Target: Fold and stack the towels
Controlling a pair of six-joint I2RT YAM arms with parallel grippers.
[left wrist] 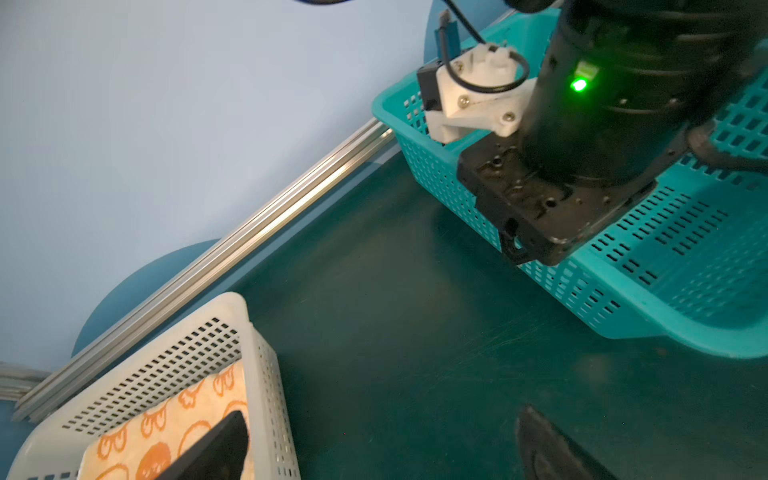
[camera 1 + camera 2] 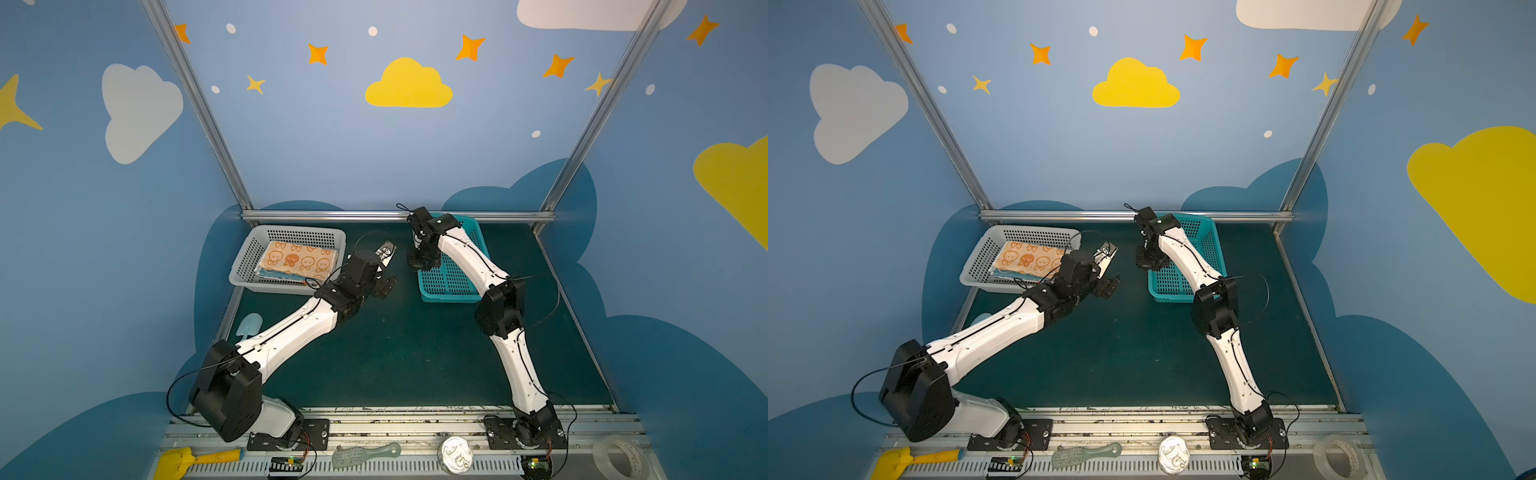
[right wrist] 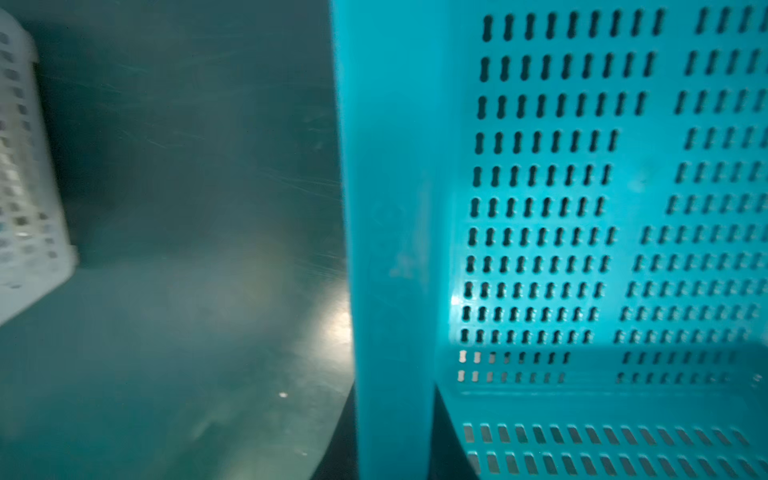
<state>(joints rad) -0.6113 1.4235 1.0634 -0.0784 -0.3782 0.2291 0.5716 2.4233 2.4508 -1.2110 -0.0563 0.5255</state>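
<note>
At the lower left of both top views a yellow toy shovel (image 2: 195,459) lies on the front rail. Above it, at centre left, a white basket (image 2: 245,266) (image 2: 976,266) stands on the green mat (image 2: 415,353) against the back rail. The towels (image 2: 297,259) (image 2: 1027,259) lie folded and stacked inside it. The top one is orange and cream with rabbit prints, and a blue edge shows beneath it along the near side.

Just right of that basket the left gripper (image 2: 388,272) (image 2: 1111,270) hangs over bare mat. It is released, with nothing in it. In the left wrist view its two dark fingers (image 1: 216,449) stand wide apart along the bottom edge. One of them shows in front of the towels (image 1: 166,428) in the white basket (image 1: 257,374).

Right of centre, the right gripper (image 2: 424,264) (image 2: 1150,264) points down over the left rim of a teal basket (image 2: 449,282) (image 2: 1175,282) (image 1: 665,270). Its fingers are hidden in both top views, but it is grasping the rim. The right wrist view shows blurred mat, the rim and the slotted basket floor (image 3: 540,166).

A tape roll (image 2: 619,457) sits at the lower right.
</note>
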